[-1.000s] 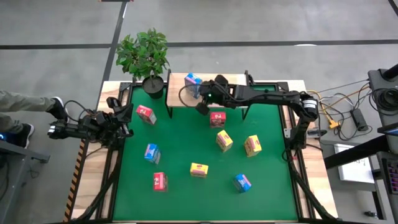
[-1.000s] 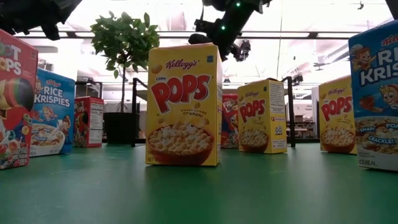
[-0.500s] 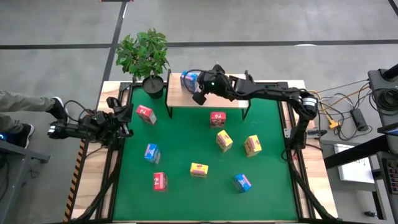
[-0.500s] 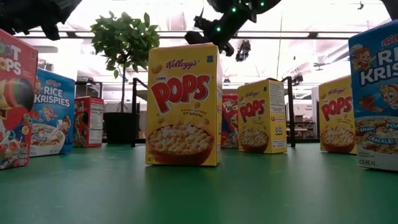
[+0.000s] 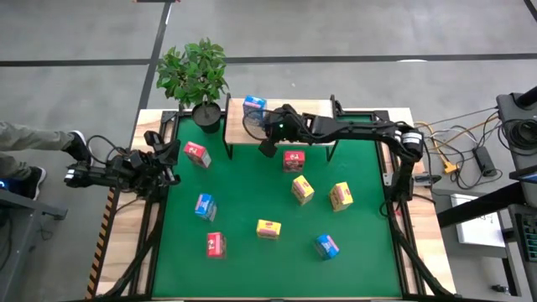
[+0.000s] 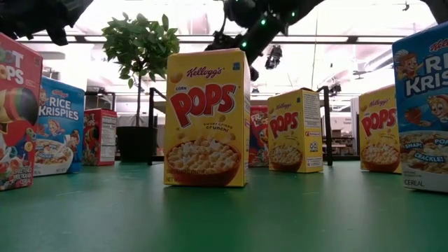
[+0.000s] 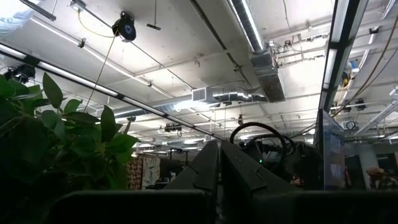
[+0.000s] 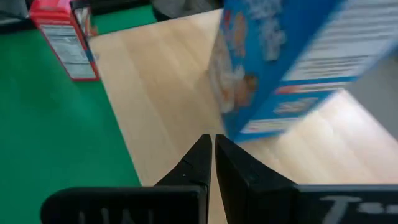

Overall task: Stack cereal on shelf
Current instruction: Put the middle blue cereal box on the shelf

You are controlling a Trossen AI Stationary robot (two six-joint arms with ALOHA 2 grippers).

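The right gripper's [image 8: 211, 155] two dark fingers [image 8: 198, 163] are pressed together with nothing between them, as seen in the right wrist view. In that view a blue cereal box [image 8: 283, 62] is seen tilted on the light wooden shelf [image 8: 168, 93], just beyond the fingertips and apart from them. From above, the same blue box [image 5: 253, 106] is found on the shelf [image 5: 239, 130] near its end closest to the potted plant [image 5: 195, 75], with the right gripper [image 5: 267, 144] held just beside it, over the shelf's front edge. The left gripper [image 7: 217, 180] is likewise clenched on nothing; its arm is parked at the table's edge, beside the plant, well apart from the shelf.

The other boxes are spread over the green mat [image 5: 252, 201] in front of the shelf: a red one [image 5: 294, 159] closest to it, another red one [image 5: 197, 153] nearer the plant, three yellow ones [image 5: 303, 190] [image 5: 341, 195] [image 5: 268, 228], two blue ones [image 5: 205, 206] [image 5: 326, 245] and a third red one [image 5: 215, 244] farthest away.
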